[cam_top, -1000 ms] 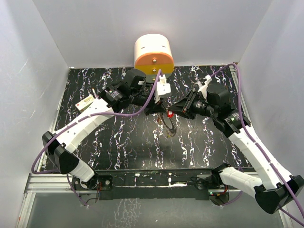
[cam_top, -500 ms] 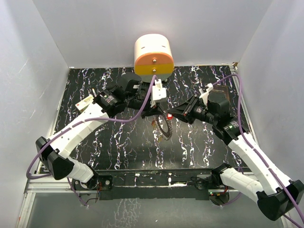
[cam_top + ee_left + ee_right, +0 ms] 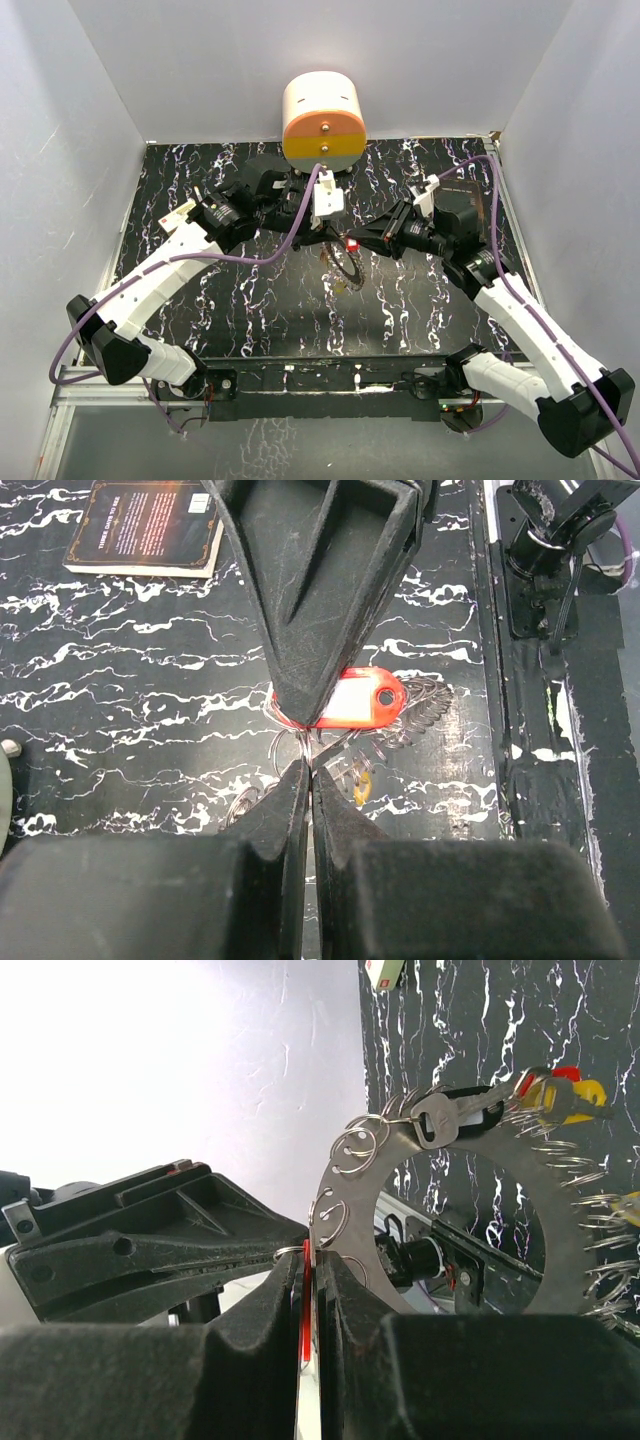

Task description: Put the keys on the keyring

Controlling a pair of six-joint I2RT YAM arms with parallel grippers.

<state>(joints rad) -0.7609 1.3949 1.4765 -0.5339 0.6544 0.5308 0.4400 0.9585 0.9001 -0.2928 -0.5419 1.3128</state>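
Note:
The keyring (image 3: 545, 1210) is a flat silver ring with many small wire loops on its rim, held up between both grippers over the mat; it also shows in the top view (image 3: 347, 272). My right gripper (image 3: 307, 1290) is shut on a red key (image 3: 355, 698) tag with a white label, against the ring's rim. My left gripper (image 3: 309, 775) is shut on a wire loop at the ring's edge, tip to tip with the right fingers (image 3: 320, 600). Red and yellow key tags (image 3: 565, 1092) and a silver key (image 3: 440, 1115) hang on the ring. A yellow key (image 3: 362, 788) tag shows below it.
The cream-and-orange round drawer unit (image 3: 322, 115) stands at the back centre, just behind the grippers. A dark book (image 3: 145, 530) lies on the mat at the back right. A small white object (image 3: 180, 215) lies at the left. White walls close in the sides.
Both arms have changed posture: the left elbow has swung left and the right wrist has turned a little. The grippers stay joined at the ring, which has barely moved.

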